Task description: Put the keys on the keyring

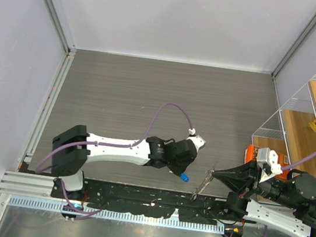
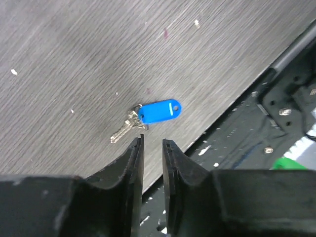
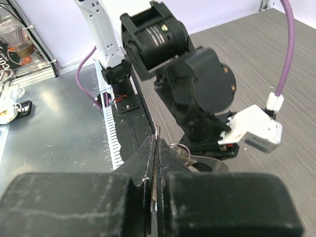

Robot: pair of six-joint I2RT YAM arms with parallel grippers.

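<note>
Left gripper point(image 2: 153, 142): jaws a narrow slit apart, empty, tips just short of the blue-headed key point(image 2: 159, 110) lying flat on the counter point(image 2: 74, 59). Right gripper point(image 3: 156, 140): closed, pinching the keyring point(image 3: 180, 152) near the counter's front edge.

The overhead camera looked straight down on the whole table point(image 1: 148, 105); both wrist cameras sat close, sharing its near edge.

Blue smooth plastic-headed metal key point(image 2: 148, 117); matt, grained grey table point(image 2: 74, 59).
</note>
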